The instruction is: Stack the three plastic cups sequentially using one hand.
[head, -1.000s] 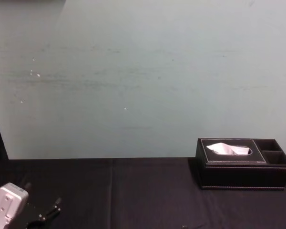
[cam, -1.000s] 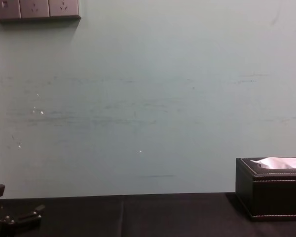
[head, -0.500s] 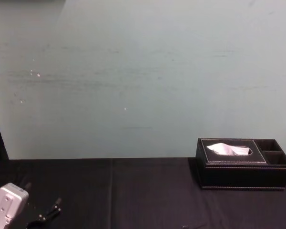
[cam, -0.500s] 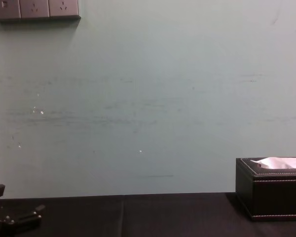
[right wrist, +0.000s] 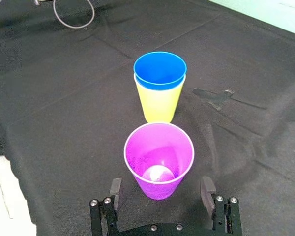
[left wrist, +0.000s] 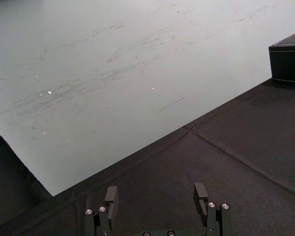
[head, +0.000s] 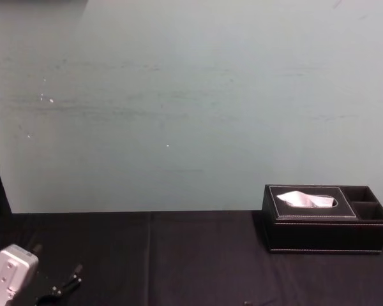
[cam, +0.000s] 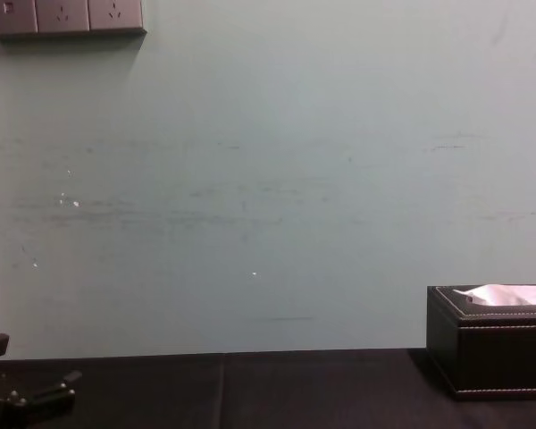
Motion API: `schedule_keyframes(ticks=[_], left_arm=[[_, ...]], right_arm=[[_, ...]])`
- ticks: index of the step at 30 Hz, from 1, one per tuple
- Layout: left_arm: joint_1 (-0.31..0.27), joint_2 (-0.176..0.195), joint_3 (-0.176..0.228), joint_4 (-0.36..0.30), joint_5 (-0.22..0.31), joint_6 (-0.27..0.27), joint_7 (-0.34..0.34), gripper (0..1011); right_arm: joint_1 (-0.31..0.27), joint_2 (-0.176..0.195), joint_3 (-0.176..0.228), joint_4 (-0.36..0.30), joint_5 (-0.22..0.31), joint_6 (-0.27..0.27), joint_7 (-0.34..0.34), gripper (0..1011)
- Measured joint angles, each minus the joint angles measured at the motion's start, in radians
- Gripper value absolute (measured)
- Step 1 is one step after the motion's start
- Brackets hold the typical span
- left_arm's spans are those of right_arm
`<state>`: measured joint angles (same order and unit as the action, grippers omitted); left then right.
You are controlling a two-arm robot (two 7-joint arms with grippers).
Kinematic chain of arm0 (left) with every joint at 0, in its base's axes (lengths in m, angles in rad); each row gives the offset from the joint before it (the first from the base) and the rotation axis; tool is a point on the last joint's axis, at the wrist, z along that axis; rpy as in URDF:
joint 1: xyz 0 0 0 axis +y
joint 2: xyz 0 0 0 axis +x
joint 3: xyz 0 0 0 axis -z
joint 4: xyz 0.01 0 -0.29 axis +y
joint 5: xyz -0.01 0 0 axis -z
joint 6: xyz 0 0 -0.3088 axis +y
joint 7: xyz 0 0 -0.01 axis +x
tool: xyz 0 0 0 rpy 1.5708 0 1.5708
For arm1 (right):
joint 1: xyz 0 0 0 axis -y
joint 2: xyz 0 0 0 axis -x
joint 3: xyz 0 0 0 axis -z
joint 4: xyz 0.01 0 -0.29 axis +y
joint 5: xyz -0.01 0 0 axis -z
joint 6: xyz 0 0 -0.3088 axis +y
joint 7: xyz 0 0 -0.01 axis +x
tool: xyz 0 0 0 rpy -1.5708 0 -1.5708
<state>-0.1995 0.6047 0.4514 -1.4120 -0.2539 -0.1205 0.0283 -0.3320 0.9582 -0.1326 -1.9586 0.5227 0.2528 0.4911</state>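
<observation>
Hardly anything is shifting: right claw (right wrist: 161,184) is flanking the purple cup (right wrist: 159,162), spread wide for the grab toward the blue cup (right wrist: 160,70); left claw (head: 64,284) is idling wide, head view's lower left.

The blue cup (right wrist: 160,69), yellow cup (right wrist: 159,105) and purple cup (right wrist: 159,160) are plain, unpatterned. The table (right wrist: 64,123) is black. The tissue box (head: 325,236) is black with pale stitching. The right tool (right wrist: 161,184) is black with silvery screws.
</observation>
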Motion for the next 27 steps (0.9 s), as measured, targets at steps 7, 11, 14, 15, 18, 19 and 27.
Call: schedule_keyframes(ticks=[7,11,14,15,18,19,27], left_arm=[[0.000,0.000,0.000,0.000,0.000,0.000,0.000,1010],[0.000,0.000,0.000,0.000,0.000,0.000,0.000,1010],[0.000,0.000,0.000,0.000,0.000,0.000,0.000,1010],[0.000,0.000,0.000,0.000,0.000,0.000,0.000,1010],[0.000,0.000,0.000,0.000,0.000,0.000,0.000,1010],[0.000,0.000,0.000,0.000,0.000,0.000,0.000,1010],[0.000,0.000,0.000,0.000,0.000,0.000,0.000,1010]], right_arm=[[0.026,-0.013,-0.024,0.011,-0.002,0.005,0.006,1000],[0.042,-0.022,-0.034,0.021,0.011,0.007,0.012,1002],[0.059,-0.028,-0.049,0.029,0.015,0.012,0.014,1000],[0.062,-0.029,-0.052,0.031,0.016,0.012,0.014,1002],[0.074,-0.031,-0.064,0.037,0.018,0.016,0.014,1000],[0.077,-0.032,-0.067,0.038,0.018,0.017,0.014,1000],[0.096,-0.038,-0.096,0.050,0.020,0.024,0.013,1000]])
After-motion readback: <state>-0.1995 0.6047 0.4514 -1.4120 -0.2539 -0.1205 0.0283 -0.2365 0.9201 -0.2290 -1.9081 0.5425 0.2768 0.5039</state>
